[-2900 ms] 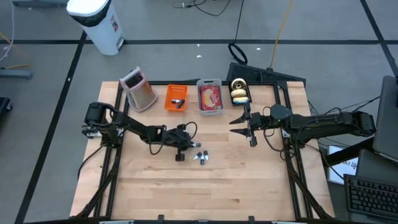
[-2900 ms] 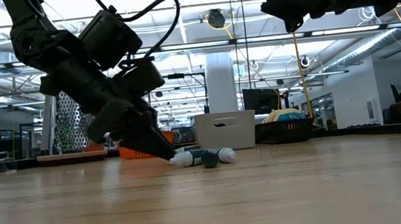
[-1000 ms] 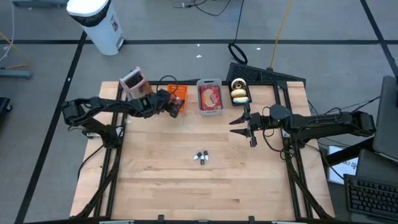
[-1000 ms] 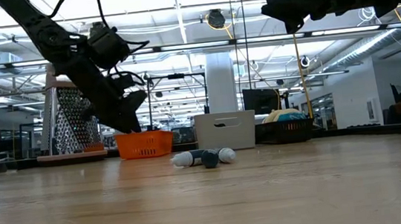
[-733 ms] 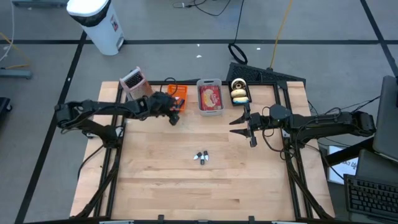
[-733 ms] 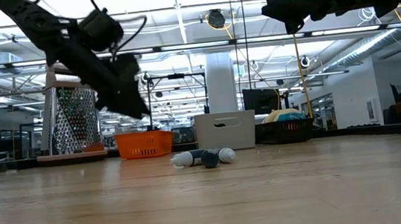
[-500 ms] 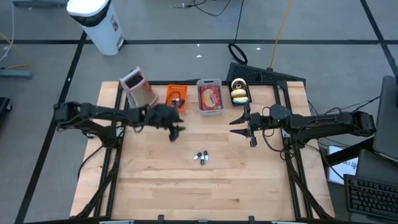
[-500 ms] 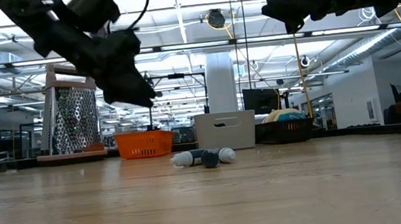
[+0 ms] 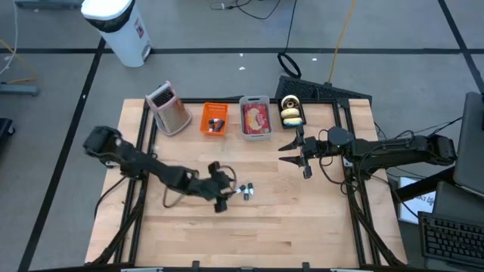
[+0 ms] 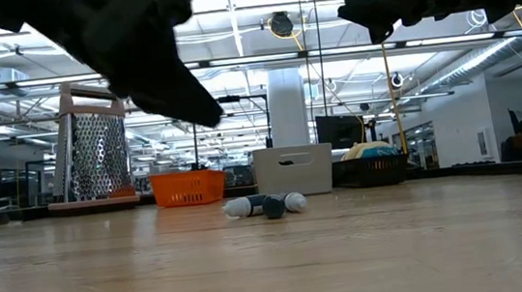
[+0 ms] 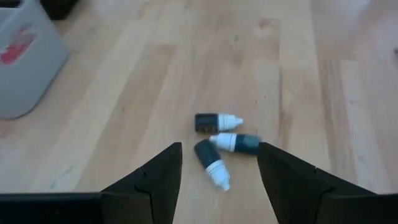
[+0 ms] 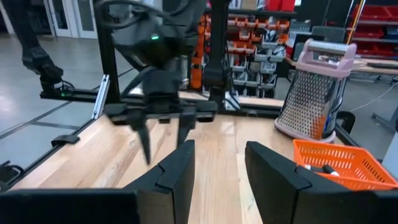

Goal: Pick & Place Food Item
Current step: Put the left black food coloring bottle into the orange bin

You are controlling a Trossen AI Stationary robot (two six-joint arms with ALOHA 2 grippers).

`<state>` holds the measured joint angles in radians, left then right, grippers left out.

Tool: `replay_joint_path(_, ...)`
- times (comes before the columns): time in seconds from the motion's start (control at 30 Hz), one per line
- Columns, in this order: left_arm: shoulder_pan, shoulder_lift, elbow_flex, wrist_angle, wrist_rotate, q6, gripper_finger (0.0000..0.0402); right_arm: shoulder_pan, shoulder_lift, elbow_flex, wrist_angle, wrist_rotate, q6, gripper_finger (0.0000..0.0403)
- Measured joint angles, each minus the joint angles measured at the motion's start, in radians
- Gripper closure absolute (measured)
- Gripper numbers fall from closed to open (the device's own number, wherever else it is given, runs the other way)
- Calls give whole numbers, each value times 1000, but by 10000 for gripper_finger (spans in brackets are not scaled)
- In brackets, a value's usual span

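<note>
Three small dark bottles with white caps (image 9: 244,190) lie on their sides in a tight cluster at the table's middle, also seen in the left wrist view (image 11: 219,144) and the low view (image 10: 265,205). My left gripper (image 9: 225,193) hovers open just left of them and well above the wood, slanting down toward them (image 11: 219,149). An orange basket (image 9: 215,119) with small dark items in it stands at the far edge. My right gripper (image 9: 293,157) hangs open and level in the air at the right, with nothing between its fingers (image 12: 217,152).
At the far edge stand a metal grater (image 9: 170,108), a grey bin (image 9: 255,130) with a red packet inside, and a yellow-and-white item (image 9: 290,112). The near half of the wooden table (image 9: 249,234) is bare wood.
My left gripper has swung from above the orange basket at the far edge toward the table's near edge and right, turning as it went. It now hangs beside the bottles at the middle. The bottles have not moved.
</note>
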<state>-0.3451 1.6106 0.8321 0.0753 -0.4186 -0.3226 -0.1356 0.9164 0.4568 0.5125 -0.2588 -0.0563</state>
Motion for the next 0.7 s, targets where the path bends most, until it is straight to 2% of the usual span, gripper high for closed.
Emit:
replay_joint_path(0.17,-15,192,118,-3,-27,-14,190,0,11,0,2,0,-4,273)
replay_joint_path(0.3,-10,274,165,2,-32,-58,190,0,22,0,9,-2,2,273)
replay_joint_path(0.43,3,291,169,-15,-39,-95,190,0,26,0,14,-3,3,273)
replay_joint_path(0.6,18,287,168,-148,-60,-167,190,0,27,0,21,-3,7,273)
replay_joint_path(0.7,29,287,168,-206,-36,-206,190,0,28,0,21,-3,7,273)
